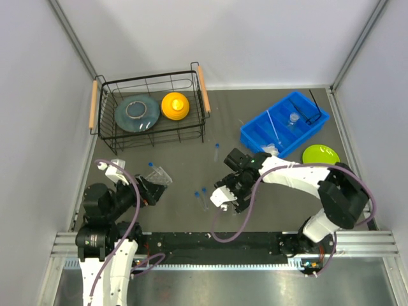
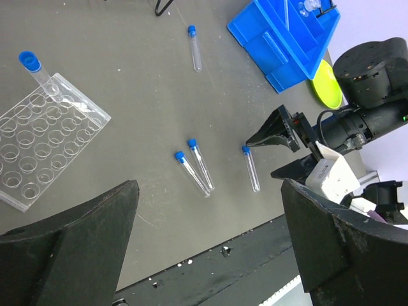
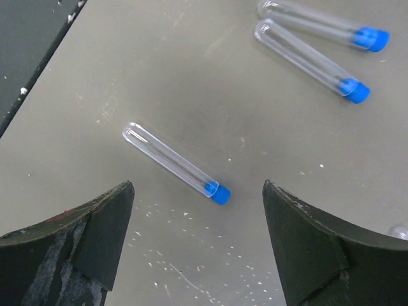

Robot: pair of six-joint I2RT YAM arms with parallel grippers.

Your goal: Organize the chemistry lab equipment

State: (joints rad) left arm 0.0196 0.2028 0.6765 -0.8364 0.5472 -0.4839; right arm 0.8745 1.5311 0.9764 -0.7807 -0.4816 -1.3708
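Grey desk from above: a clear plastic grid rack sits just beside the left tool, and two blue-capped clear test tubes lie between the arms. Left wrist view: left tool spread wide, empty, with one capped tube standing in the rack's corner. Right wrist view: right tool gapes wide above a lone tube lying flat.

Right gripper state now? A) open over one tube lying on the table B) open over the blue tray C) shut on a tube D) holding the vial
A: the right gripper is open, straddling a lone test tube that lies flat on the table, untouched.
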